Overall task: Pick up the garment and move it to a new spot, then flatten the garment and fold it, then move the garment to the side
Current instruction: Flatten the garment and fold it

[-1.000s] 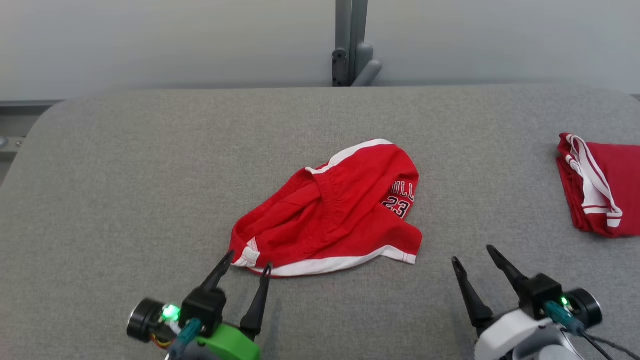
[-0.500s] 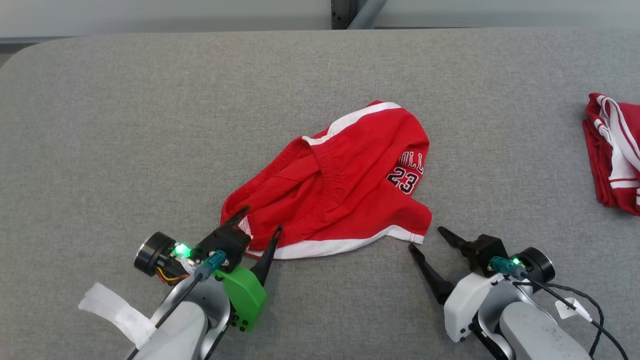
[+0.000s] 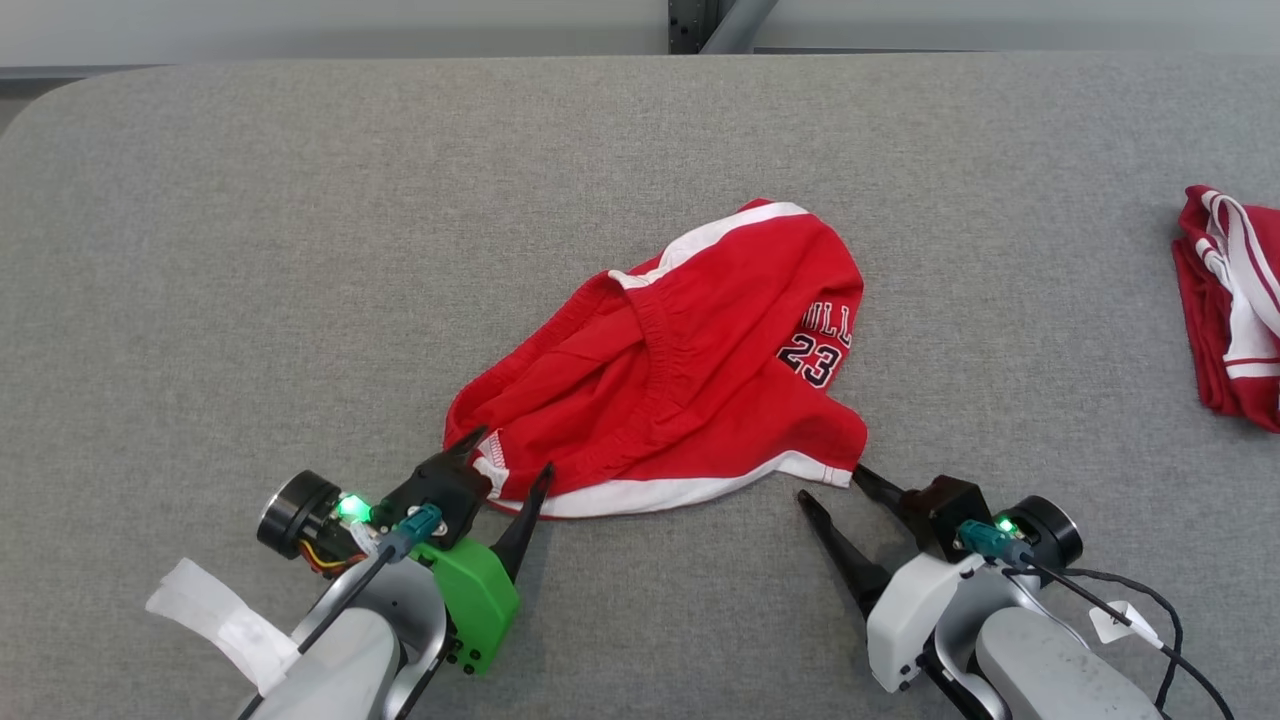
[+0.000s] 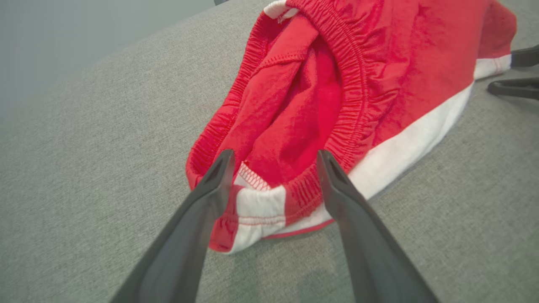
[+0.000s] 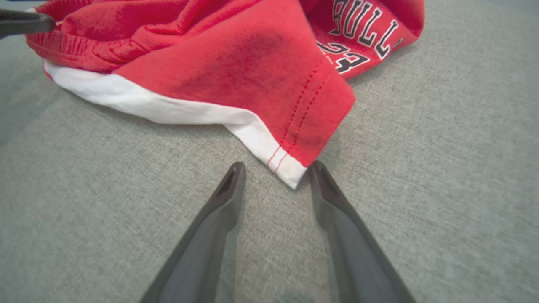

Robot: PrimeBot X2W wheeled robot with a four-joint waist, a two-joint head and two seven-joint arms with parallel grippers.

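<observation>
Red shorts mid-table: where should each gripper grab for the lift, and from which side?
Take the red shorts by their two near-edge ends, coming in low from the robot's side. The left gripper suits the bunched, raised waistband end, which sits between its open fingers. The right gripper suits the pointed hem corner, which lies flat on the table and juts toward it.

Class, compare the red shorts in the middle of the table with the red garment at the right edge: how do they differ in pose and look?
The middle shorts lie crumpled and spread out; the right-edge garment is a compact folded pile. The shorts show a printed 23; the right-edge garment's visible part shows none. Both are red with white trim, on the grey table.
</observation>
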